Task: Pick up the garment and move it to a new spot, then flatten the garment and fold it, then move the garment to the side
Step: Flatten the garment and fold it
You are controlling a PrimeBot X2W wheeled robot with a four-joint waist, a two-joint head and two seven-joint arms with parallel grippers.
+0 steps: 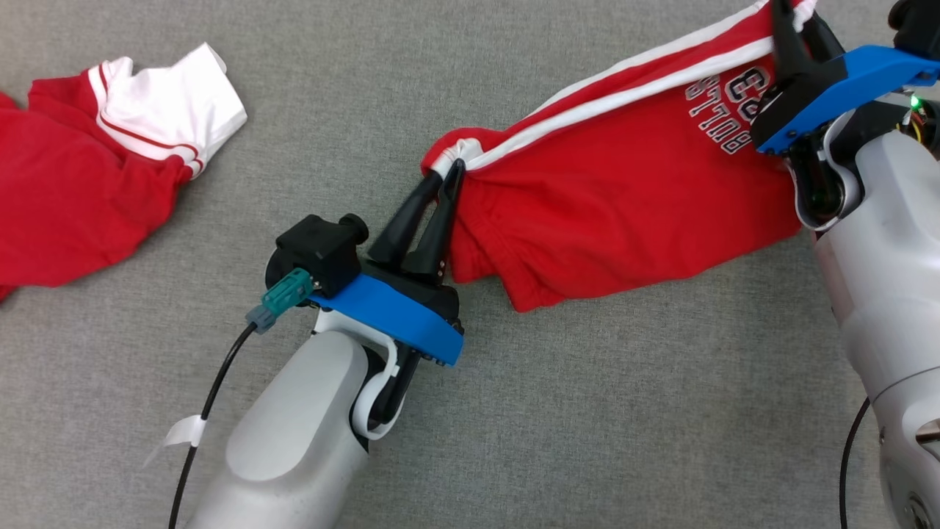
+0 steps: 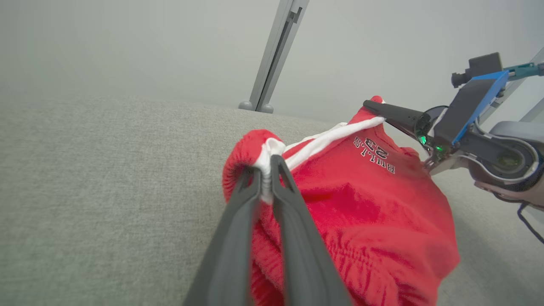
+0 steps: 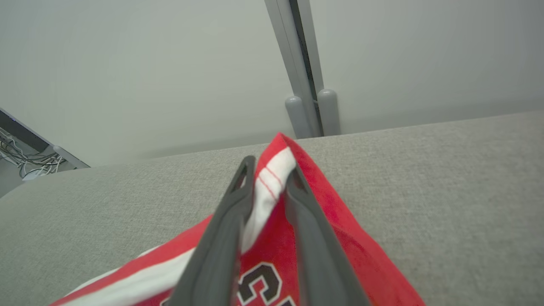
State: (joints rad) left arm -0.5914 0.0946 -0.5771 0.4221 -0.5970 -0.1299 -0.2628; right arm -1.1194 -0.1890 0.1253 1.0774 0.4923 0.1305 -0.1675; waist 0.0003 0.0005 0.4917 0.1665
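Observation:
The garment (image 1: 624, 184), red shorts with white side stripes and lettering, stretches across the grey surface between both arms. My left gripper (image 1: 454, 167) is shut on the bunched waistband end; in the left wrist view its fingertips (image 2: 265, 170) pinch the white stripe of the garment (image 2: 361, 204). My right gripper (image 1: 797, 15) is at the far right corner, also seen as the right gripper (image 2: 374, 106). In the right wrist view its jaws (image 3: 270, 170) are nearly shut, with the garment's (image 3: 340, 221) striped hem corner pinched between them off the surface.
A second red and white garment (image 1: 110, 169) lies crumpled at the left edge. The grey fabric surface (image 1: 587, 411) runs bare in front of the shorts. A grey post (image 3: 306, 85) stands behind the far edge, and loose cables (image 3: 25, 157) sit beyond the corner.

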